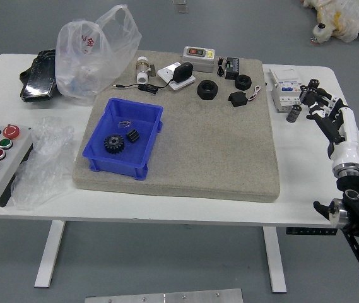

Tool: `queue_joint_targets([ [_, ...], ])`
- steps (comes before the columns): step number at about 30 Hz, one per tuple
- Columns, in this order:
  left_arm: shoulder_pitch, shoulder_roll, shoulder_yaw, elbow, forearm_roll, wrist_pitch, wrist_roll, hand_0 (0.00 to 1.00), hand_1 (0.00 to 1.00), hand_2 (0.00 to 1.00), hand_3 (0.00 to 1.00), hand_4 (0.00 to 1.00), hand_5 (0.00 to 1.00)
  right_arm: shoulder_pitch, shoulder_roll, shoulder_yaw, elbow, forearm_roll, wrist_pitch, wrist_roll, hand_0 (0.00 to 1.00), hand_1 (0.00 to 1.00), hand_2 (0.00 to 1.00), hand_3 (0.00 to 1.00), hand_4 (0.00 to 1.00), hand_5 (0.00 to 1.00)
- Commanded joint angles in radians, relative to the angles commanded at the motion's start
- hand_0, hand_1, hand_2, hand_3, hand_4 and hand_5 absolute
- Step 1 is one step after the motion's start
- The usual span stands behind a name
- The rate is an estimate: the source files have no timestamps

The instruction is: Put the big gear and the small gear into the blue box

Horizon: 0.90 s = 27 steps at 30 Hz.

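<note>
r. hand [346, 140]: held over tbl. r. side, beside dk. cylinders [294, 113]; fingers [330, 129] closed around one upright dk. cylinder.
big gear [114, 144]: seated in blue box [115, 169], toothed rim visible; located well to l. of fingers and somewhat nearer tbl. front edge.
small gear [132, 136]: also in blue box, just beyond and r. of big gear, apart from it; long axis too small to be told.
nearer hand: r. hand, the only one seen; wide span of grey mat [217, 151] left between it and box.
blue box: upright on mat l. part, long axis run from near l. to far r.; both gears and a thin wire-like item [124, 124] contained, the latter toward far end.
status: placement judged complete, both gears being inside walls.
next move: no further pick judged req'd; r. hand to be withdrawn or parked once cylinder is set down.
caution: cylinders could be tipped if fingers are swept l. at low ht.
</note>
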Motion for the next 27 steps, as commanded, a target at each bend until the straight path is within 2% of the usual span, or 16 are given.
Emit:
queue_joint_targets([
  [1,0.002,-0.003,0.001,0.000,-0.004,0.000,0.001,0.654,0.238,0.355,0.696,0.693,0.328,0.000,0.000,0.004,0.001,0.014,0.005,0.008,0.516,0.611,0.698,0.716,0.872,0.524],
  [6,0.009,-0.017,0.000,0.000,-0.013,-0.001,0.011,0.654,0.238,0.355,0.696,0.693,0.328,-0.003,-0.007,0.014,0.003,0.047,0.014,0.019,0.516,0.611,0.698,0.716,0.872,0.524],
  [7,0.011,-0.019,0.000,-0.001,-0.015,0.000,0.013,0.648,0.232,0.343,0.693,0.690,0.327,-0.003,-0.010,0.017,0.004,0.047,0.014,0.016,0.501,0.557,0.651,0.667,0.862,0.522],
  [12,0.020,-0.029,0.000,-0.002,-0.026,0.004,0.016,0.648,0.232,0.343,0.693,0.690,0.327,0.005,-0.030,0.041,0.009,0.031,0.011,-0.001,0.501,0.557,0.651,0.667,0.862,0.522],
  [13,0.021,-0.029,-0.001,-0.002,-0.027,0.005,0.017,0.649,0.231,0.343,0.691,0.689,0.324,0.007,-0.033,0.046,0.009,0.029,0.010,-0.002,0.495,0.529,0.613,0.643,0.850,0.527],
  [20,0.022,-0.037,-0.007,-0.005,-0.037,0.016,0.016,0.648,0.229,0.341,0.690,0.689,0.325,-0.007,-0.035,0.141,0.020,-0.015,0.013,-0.016,0.479,0.508,0.590,0.626,0.845,0.538],
  [27,0.034,-0.045,-0.046,-0.009,0.000,0.023,0.034,0.649,0.238,0.345,0.692,0.689,0.326,-0.033,-0.043,0.243,0.031,-0.023,0.014,-0.013,0.474,0.501,0.582,0.624,0.838,0.548],
])
